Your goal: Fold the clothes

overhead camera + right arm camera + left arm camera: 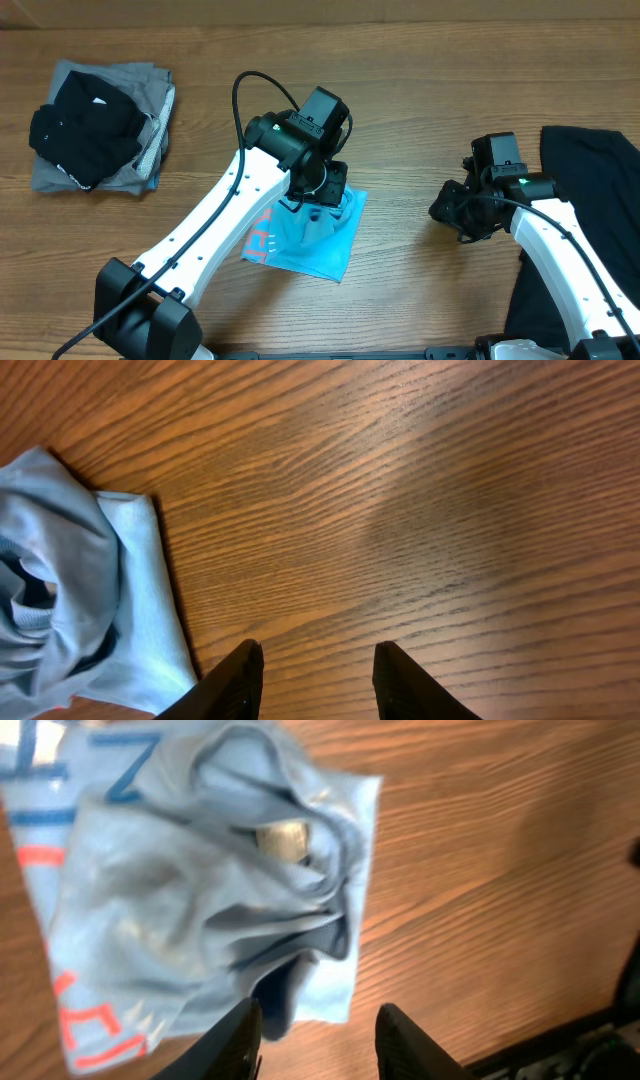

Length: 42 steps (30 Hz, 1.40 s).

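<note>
One sky-blue T-shirt [322, 240] lies crumpled at the middle of the table [420, 90]. Its print shows large blue characters, one like a Z or N, and pink-red letters along one edge; no whole word can be read. The fabric is bunched into deep folds around a ribbed opening, with one corner flat on the wood. The left end effector [318, 1012] hangs over the bunch with its fingers spread. The right end effector [314, 652] is also spread, over bare wood near the shirt's edge. Open table separates the shirt from a black T-shirt [85, 130] heaped on a grey T-shirt [150, 150] at the left, and from another black garment [590, 170] at the right edge.
</note>
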### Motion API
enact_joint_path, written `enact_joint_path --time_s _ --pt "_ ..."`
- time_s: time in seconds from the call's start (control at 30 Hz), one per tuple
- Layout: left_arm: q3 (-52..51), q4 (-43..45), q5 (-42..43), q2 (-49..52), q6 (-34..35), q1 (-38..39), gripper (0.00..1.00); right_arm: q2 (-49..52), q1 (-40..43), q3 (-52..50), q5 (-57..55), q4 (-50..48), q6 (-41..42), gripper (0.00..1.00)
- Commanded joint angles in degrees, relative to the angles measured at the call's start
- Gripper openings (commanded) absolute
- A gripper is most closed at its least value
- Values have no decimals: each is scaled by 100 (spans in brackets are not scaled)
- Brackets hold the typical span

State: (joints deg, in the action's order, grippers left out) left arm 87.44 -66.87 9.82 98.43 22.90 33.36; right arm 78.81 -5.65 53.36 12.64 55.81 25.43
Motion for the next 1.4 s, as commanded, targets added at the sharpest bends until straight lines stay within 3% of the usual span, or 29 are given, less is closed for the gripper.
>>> enact_joint_path --time_s 0.0,0.27,0.43,0.53,0.57,0.6,0.63,0.67,0.7,0.73,0.77,0.9,1.0,1.03,1.07,1.3,1.37 --pt "103 -387 -304 44 87 -339 41 -125 26 153 -52 48 -144 40" --pt "-83 -741 -339 46 -721 -1180 55 -125 26 153 -26 46 -343 43" --pt "-1322 957 -22 59 -1115 -1239 63 -125 26 153 13 48 -343 43" --pt "-1738 1458 203 59 -1274 -1239 65 -125 26 153 17 50 -341 43" --pt "-1862 1576 179 59 -1346 -1239 63 -125 26 153 55 48 -341 43" --pt "-1950 1637 319 63 -1416 -1235 48 -125 26 153 76 48 -341 43" --pt "-1958 1631 407 63 -1416 -1235 43 -125 26 153 76 48 -339 43" --pt "-1956 1613 686 61 -1445 -1235 22 -125 26 153 76 50 -341 43" --pt "-1954 1604 1290 55 -1602 -1231 9 -125 26 153 76 50 -341 43" --pt "-1941 1556 2133 44 -1762 -1217 4 -125 26 153 76 50 -341 43" --pt "-1941 1440 2468 24 -1797 -1189 4 -125 26 153 76 52 -339 43" --pt "-1941 514 2424 22 -1952 -981 4 -125 26 153 74 48 -341 43" --pt "-1941 -44 2402 22 -2022 -774 24 -125 26 153 74 2 -341 44" --pt "-1941 -299 2385 22 -2017 -634 36 -125 26 153 79 -70 -341 44" --pt "-1941 -380 2380 22 -2020 -588 39 -125 26 153 79 -90 -341 44" --pt "-1657 -844 1873 -11 -2039 -785 32 -125 15 153 1054 -802 -625 48" --pt "-1473 -907 1152 -37 -1950 -852 30 -125 15 153 1191 -914 -638 48"
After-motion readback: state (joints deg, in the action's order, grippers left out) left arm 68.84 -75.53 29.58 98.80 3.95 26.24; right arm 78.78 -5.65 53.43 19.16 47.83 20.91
